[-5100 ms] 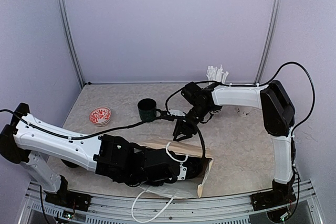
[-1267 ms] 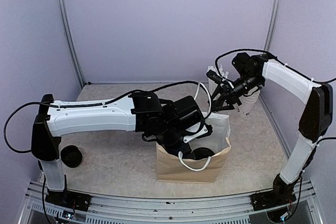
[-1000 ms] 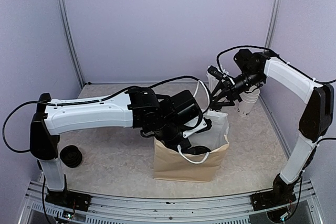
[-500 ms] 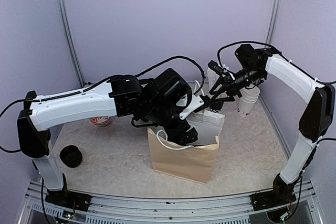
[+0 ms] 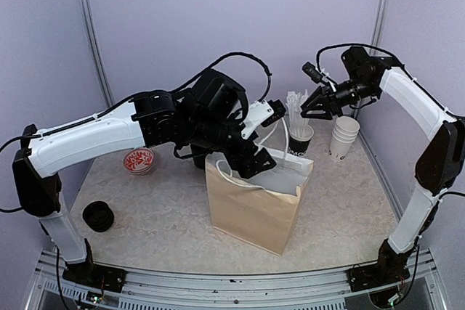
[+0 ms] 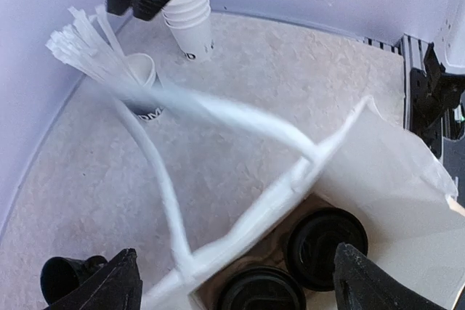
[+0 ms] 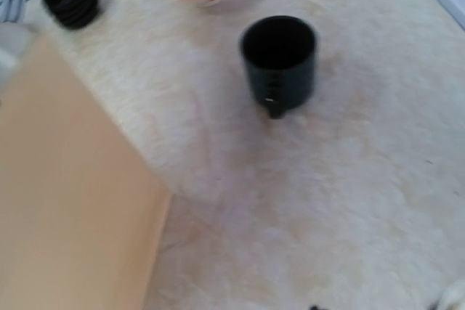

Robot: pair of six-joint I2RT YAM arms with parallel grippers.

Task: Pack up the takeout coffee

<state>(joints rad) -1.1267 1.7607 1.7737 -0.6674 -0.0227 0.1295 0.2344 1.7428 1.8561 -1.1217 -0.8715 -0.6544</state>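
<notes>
Two black-lidded takeout coffee cups (image 6: 325, 237), only their lids showing, sit inside the upright brown paper bag (image 5: 251, 212). Over its mouth the left gripper (image 6: 237, 284) hangs spread wide, with the white loop handle (image 6: 163, 201) up by its wrist camera. Beyond the bag the right gripper (image 5: 306, 109) is part-open and empty. Packing looks nearly done. Lifting clear must not snag the handle.

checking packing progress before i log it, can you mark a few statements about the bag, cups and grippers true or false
1. The paper bag stands upright. True.
2. Two black-lidded cups sit inside the bag. True.
3. The dark green mug is in the bag. False: it stands outside the bag.
4. The right gripper holds a lidded cup. False: it is open and empty, up in the air.
5. The stack of lidless white cups lies on its side. False: it stands upright.
</notes>
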